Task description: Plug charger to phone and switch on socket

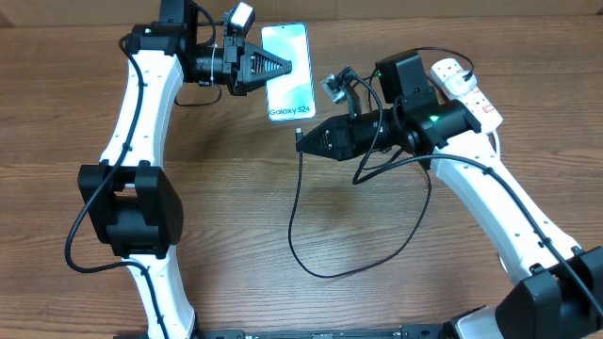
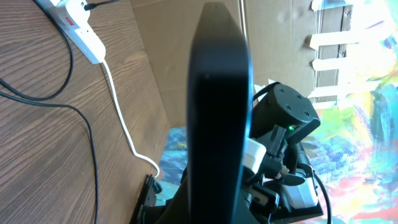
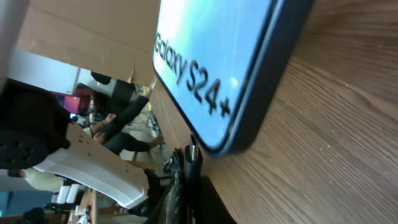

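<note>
The phone (image 1: pixel 290 80) is held in the air with its screen up over the back of the table. My left gripper (image 1: pixel 285 66) is shut on its left edge; in the left wrist view the phone (image 2: pixel 221 93) is a dark slab seen edge-on between the jaws. My right gripper (image 1: pixel 303 139) is shut on the charger's black connector tip (image 3: pixel 193 144), which is just short of the phone's bottom edge (image 3: pixel 205 74). It is not in the port yet. The black cable (image 1: pixel 316 268) loops over the table to the white socket (image 1: pixel 464 83) at the back right.
The socket's thick white cord (image 2: pixel 121 118) runs along the table's right side. The socket (image 2: pixel 78 25) shows red switch marks. A cardboard wall (image 2: pixel 186 37) stands behind the table. My right arm (image 1: pixel 490 198) crosses the right side.
</note>
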{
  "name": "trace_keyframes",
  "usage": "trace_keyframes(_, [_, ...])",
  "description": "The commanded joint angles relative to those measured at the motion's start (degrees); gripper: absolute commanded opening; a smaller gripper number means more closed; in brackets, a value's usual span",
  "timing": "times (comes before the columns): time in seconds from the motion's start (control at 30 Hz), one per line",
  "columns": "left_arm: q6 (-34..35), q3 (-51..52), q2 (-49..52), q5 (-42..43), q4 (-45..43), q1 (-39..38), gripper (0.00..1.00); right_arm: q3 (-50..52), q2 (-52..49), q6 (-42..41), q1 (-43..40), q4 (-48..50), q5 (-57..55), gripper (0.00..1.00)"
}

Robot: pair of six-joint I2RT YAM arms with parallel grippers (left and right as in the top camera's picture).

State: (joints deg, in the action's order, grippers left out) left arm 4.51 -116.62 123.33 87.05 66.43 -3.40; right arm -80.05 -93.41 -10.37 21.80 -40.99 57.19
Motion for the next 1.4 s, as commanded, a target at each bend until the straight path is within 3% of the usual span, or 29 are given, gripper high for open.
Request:
trace_keyframes(0.0, [0.9,-0.9,-1.2,3.6,0.2,-0.4,0.04,0.2,-0.2,-2.2,-0.2,1.9,2.5,0.04])
trace_keyframes(0.57, [1.5,-0.9,-1.2,3.6,0.4,-0.4,0.04,3.2,-0.2,-6.8,-0.1,9.5,4.7,0.04])
trace_keyframes(1.37, [1.5,-0.9,-1.2,3.6,0.4,-0.5,0.04,3.2,-0.3,-7.5,-0.1,10.8,5.4,0.04])
